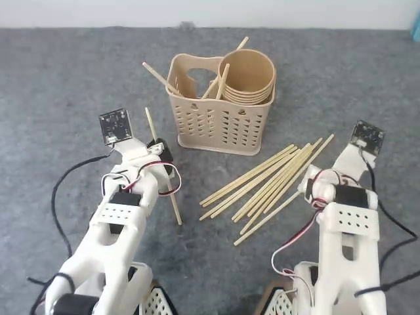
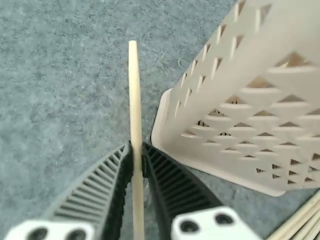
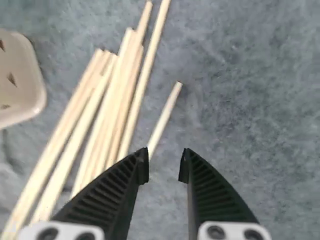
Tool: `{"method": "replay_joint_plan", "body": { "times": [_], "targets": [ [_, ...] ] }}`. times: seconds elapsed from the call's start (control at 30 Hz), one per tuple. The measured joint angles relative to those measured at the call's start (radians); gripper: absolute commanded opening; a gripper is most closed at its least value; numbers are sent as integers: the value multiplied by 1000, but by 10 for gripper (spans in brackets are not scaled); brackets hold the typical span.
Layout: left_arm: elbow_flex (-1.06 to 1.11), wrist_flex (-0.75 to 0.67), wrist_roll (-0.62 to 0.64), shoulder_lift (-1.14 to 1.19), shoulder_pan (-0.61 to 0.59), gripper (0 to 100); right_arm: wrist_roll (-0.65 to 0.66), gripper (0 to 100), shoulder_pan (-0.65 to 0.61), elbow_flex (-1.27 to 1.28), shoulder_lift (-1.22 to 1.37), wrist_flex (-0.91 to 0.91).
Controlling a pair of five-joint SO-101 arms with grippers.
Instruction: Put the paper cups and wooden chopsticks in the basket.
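Left gripper [image 2: 136, 150]: fingers closed on one wooden chopstick [image 2: 133, 90], which runs out ahead of the fingertips; its rear end is cut off. Basket [image 2: 250, 75]: just beside those fingers, apart from the stick. Stacked paper cups [image 1: 248, 77] and a few leaning chopsticks [image 1: 159, 76] stand inside, count unclear. Loose chopsticks [image 3: 107, 110]: fanned on the grey carpet [image 1: 65, 79] ahead of the right gripper [image 3: 163, 165]. Its fingers are parted and hold nothing; a single stick [image 3: 165, 115] lies just beyond the gap.

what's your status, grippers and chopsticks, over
Left gripper shut on one chopstick, beside the basket. Right gripper open over the loose chopsticks. Paper cups already in basket. Nothing seen blocking.
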Motion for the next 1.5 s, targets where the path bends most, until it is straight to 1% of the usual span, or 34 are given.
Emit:
{"method": "replay_joint_plan", "body": {
  "times": [0.1, 0.2, 0.3, 0.43, 0.53, 0.63, 0.67, 0.73, 0.77, 0.83, 0.87, 1.07, 1.17, 1.33, 1.5],
  "targets": [
    [0, 0, 0, 0, 0, 13, -81, 127, -26, -3, 37, -28],
    [0, 0, 0, 0, 0, 13, -123, 127, -23, -3, 140, -87],
    [0, 0, 0, 0, 0, 13, -153, 127, -32, -29, 292, -161],
    [0, 0, 0, 0, 0, 13, -218, 127, -26, -118, 526, -216],
    [0, 0, -26, 0, 0, 13, -232, 125, -26, -201, 655, -212],
    [0, 0, -37, 0, 0, 13, -236, 120, -21, -278, 717, -153],
    [0, 0, -37, 0, 0, 13, -236, 105, -17, -296, 733, -137],
    [0, 0, -37, 0, 0, 13, -236, 21, -12, -325, 756, -115],
    [0, 0, -37, 0, 0, 13, -236, 0, -12, -333, 763, -109],
    [0, 0, -37, 0, 0, 13, -236, 23, 0, -334, 773, -107],
    [0, 0, -37, 0, 0, 13, -236, 6, 5, -334, 776, -101],
    [0, 0, -37, 0, 0, 13, -235, 8, 44, -370, 789, -44],
    [0, 0, -37, 0, 0, 13, -187, 8, 95, -399, 741, 25],
    [0, 0, -37, 0, 0, 13, -130, 8, 184, -437, 517, 115],
    [0, 0, -37, 0, -32, 13, -126, 8, 227, -437, 207, 127]
  ]
}}
